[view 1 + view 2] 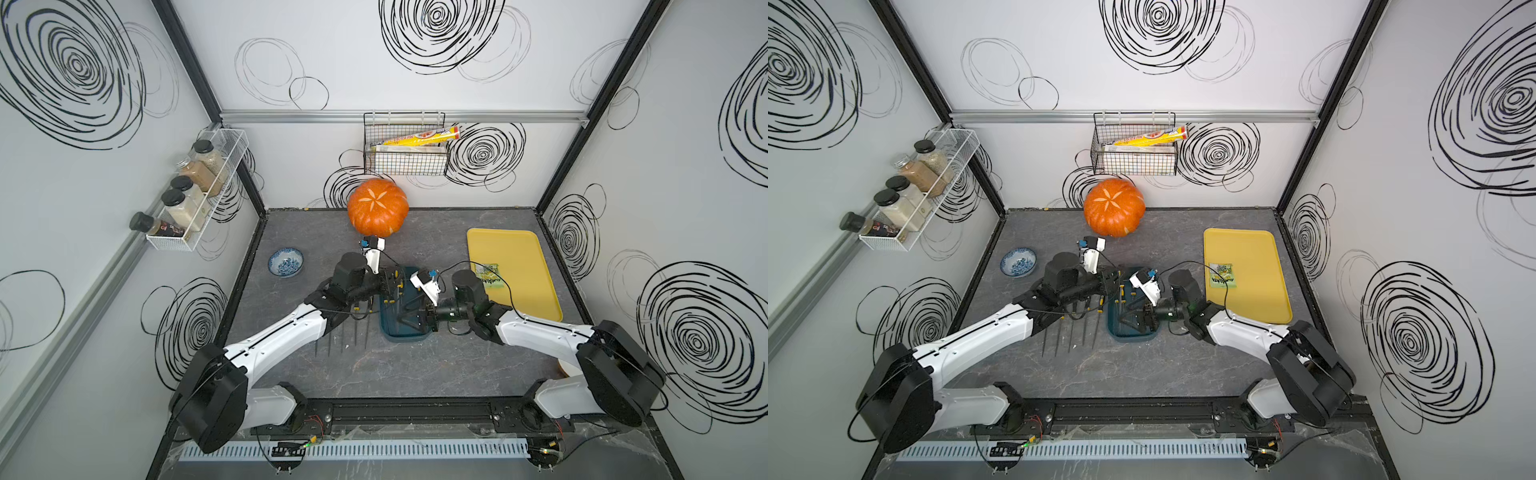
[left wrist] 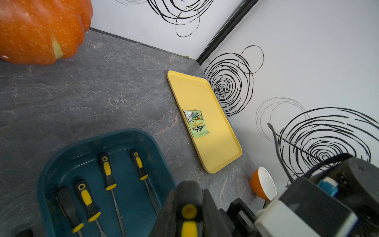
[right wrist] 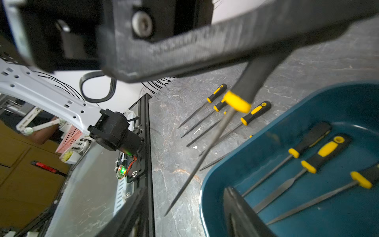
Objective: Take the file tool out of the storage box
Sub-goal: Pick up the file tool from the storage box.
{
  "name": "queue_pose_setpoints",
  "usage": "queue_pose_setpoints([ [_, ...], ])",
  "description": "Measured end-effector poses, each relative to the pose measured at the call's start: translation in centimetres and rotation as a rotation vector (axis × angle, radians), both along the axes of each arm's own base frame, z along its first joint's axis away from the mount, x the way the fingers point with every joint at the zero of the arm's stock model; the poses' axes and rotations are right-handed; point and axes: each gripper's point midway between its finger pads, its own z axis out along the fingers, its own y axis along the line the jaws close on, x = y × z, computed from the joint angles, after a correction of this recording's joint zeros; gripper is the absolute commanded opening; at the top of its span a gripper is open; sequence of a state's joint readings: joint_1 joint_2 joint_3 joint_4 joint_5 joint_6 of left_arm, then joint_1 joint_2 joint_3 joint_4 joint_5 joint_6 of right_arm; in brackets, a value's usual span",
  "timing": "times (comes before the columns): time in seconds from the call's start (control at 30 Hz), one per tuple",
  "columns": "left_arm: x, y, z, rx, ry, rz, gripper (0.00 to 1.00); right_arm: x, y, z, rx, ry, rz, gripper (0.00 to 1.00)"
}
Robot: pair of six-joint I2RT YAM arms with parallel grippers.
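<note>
The left claw (image 2: pixel 188 220) is pinched tight on the black-and-yellow handle of a file tool (image 2: pixel 188 211), which it holds in the air at the left rim of the storage box (image 1: pixel 403 333). The right claw (image 1: pixel 405 316) hovers over the box with its jaws apart, gripping nothing. Four files (image 2: pixel 106 172) lie inside the box. Loose files (image 1: pixel 330 343) lie on the tabletop (image 1: pixel 415 374) just left of the box.

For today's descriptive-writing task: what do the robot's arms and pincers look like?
The left arm and right arm have white shell links between black joints and round black shoulder housings. Thin black cables run along them. Each wrist carries a white camera block with a blue connector. The left pincer and right pincer are matte black.
</note>
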State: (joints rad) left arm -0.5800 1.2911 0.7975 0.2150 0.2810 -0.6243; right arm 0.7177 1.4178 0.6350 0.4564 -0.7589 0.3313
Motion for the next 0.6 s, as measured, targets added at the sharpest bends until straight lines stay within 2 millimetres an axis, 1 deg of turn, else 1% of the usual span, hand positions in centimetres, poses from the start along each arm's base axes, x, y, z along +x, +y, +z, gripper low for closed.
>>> queue_pose_setpoints([
  [0.07, -0.1, -0.1, -0.1, 0.001, 0.002, -0.005, 0.00, 0.2, 0.2, -0.3, -0.007, 0.007, 0.002, 0.51],
  [0.13, -0.2, -0.3, -0.2, 0.001, 0.002, -0.013, 0.00, 0.4, 0.4, -0.8, -0.015, 0.019, 0.005, 0.45],
  [0.2, -0.3, -0.5, -0.2, 0.000, -0.002, -0.020, 0.00, 0.5, 0.6, -1.1, -0.021, 0.028, 0.010, 0.35],
  [0.27, -0.2, -0.6, -0.3, 0.005, -0.007, -0.024, 0.01, 0.5, 0.8, -1.1, -0.021, 0.035, 0.020, 0.29],
  [0.4, -0.1, -0.7, -0.8, 0.016, -0.004, -0.026, 0.01, 0.3, 1.0, -1.1, -0.022, 0.035, 0.033, 0.11],
  [0.47, -0.1, -0.7, -0.9, 0.022, -0.006, -0.029, 0.02, 0.4, 0.9, -1.5, -0.035, 0.058, 0.021, 0.04],
  [0.53, 0.0, -0.7, -0.9, 0.032, -0.020, -0.030, 0.05, 0.9, 0.5, -2.3, -0.057, 0.101, -0.010, 0.00],
  [0.6, 0.0, -0.6, -1.2, 0.041, -0.015, -0.028, 0.14, 0.9, 0.5, -2.5, -0.065, 0.109, -0.012, 0.00],
])
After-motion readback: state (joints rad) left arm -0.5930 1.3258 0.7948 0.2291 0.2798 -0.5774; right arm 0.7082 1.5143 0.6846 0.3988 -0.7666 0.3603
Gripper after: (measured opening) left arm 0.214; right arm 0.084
